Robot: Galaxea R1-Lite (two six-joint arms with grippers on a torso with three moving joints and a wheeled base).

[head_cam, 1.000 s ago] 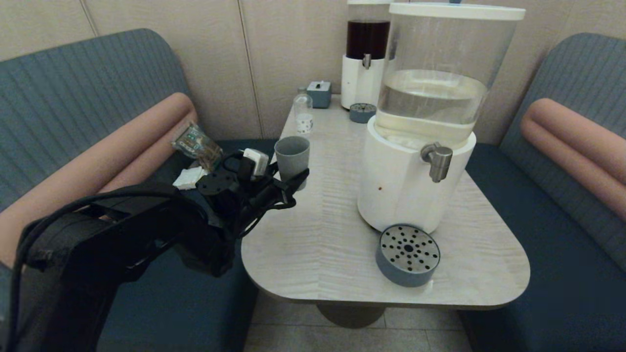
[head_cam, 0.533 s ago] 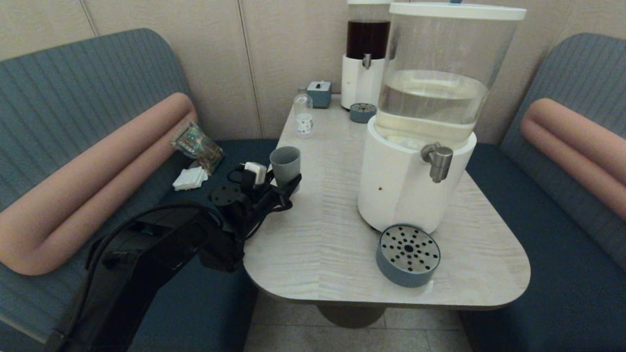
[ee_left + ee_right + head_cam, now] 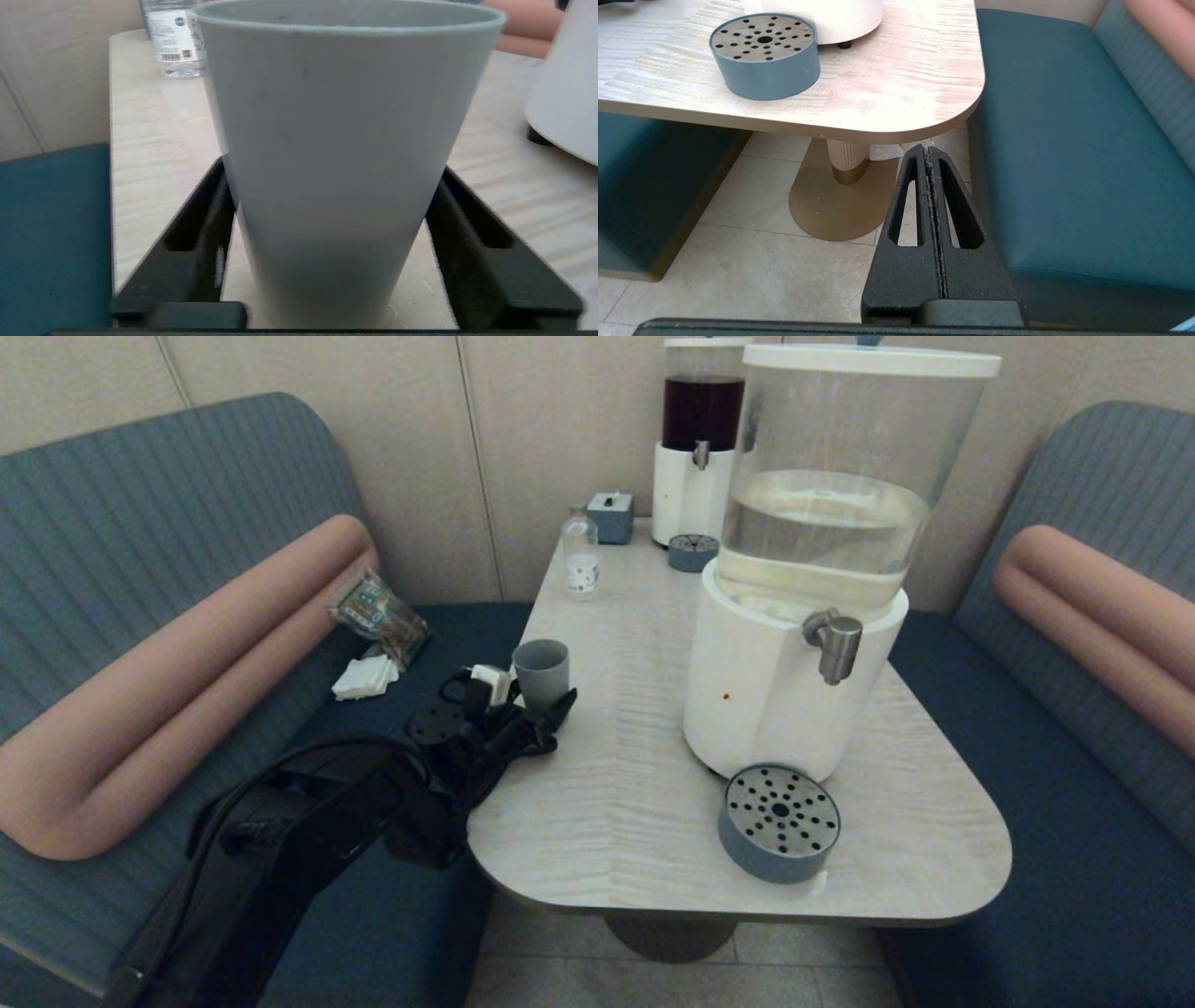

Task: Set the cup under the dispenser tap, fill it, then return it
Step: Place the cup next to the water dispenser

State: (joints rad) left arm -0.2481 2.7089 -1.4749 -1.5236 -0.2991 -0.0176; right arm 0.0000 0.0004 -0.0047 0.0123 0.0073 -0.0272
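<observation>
The grey-blue cup (image 3: 541, 670) stands upright at the table's left edge, low over the tabletop; whether its base touches the wood cannot be told. My left gripper (image 3: 540, 700) is opening around it. In the left wrist view the two black fingers (image 3: 212, 219) stand at the sides of the cup (image 3: 336, 140). The steel tap (image 3: 834, 642) sticks out from the white-based dispenser (image 3: 766, 709) well to the cup's right, with a round grey drip tray (image 3: 780, 821) below it. My right gripper (image 3: 928, 148) is shut and empty, in front of the table's near right corner.
A small clear bottle (image 3: 580, 558) stands behind the cup. At the back are the dark-red dispenser (image 3: 700, 448), its small tray (image 3: 693, 551) and a grey box (image 3: 611, 515). A snack packet (image 3: 378, 611) and white napkin (image 3: 364, 677) lie on the left bench. The table (image 3: 607, 784) runs on far behind the left arm.
My left gripper has carried the cup down and back toward the table's near left edge, and the left arm has sunk lower. Nothing else has moved.
</observation>
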